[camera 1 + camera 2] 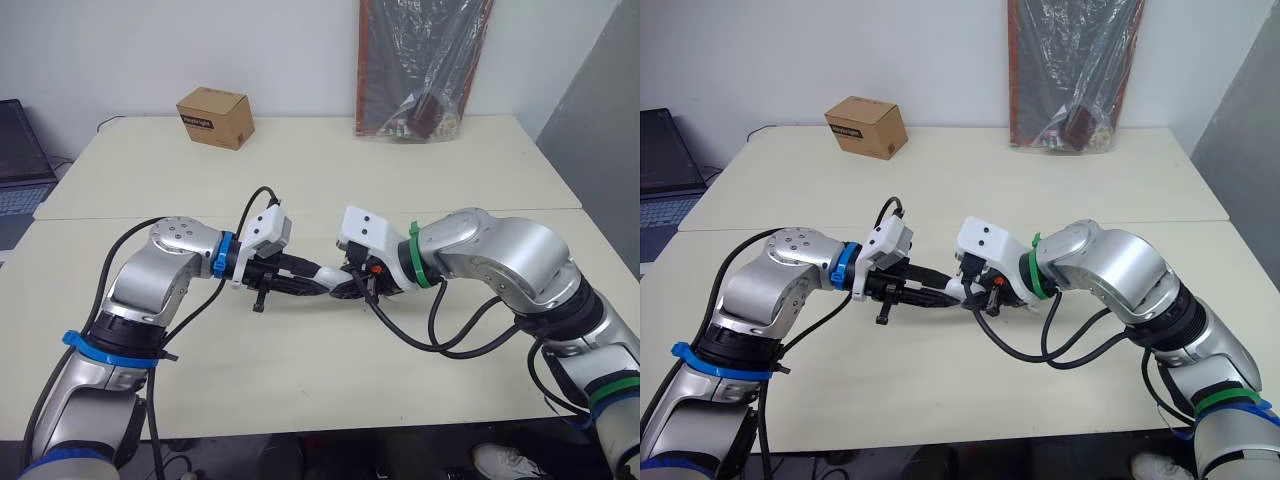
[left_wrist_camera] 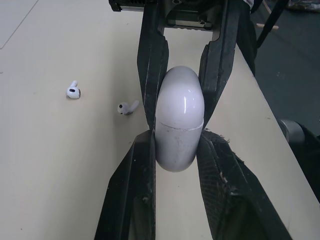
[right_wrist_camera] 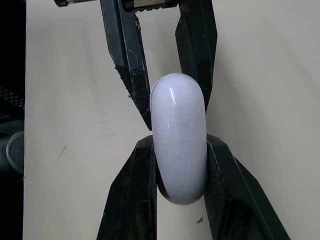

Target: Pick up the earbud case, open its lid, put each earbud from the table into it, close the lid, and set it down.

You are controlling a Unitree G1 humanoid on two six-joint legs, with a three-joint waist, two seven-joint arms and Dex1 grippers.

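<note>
L gripper [image 2: 176, 144] and R gripper [image 3: 179, 150] both clamped on earbud case [image 2: 179, 112], held btwn them above table [image 1: 400, 180]; lid seam closed. Step: lid opening. You'll want one grip fixed, other prying lid w/o dropping case.

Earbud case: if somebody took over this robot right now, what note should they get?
Left pincer and right pincer: both shut on the earbud case, gripping it from opposite ends over the table.
Lid shut.
One earbud and the other earbud lie on the table, apart.
Done: case gripped.
Left: open lid, put in both earbuds, close, set down.
</note>
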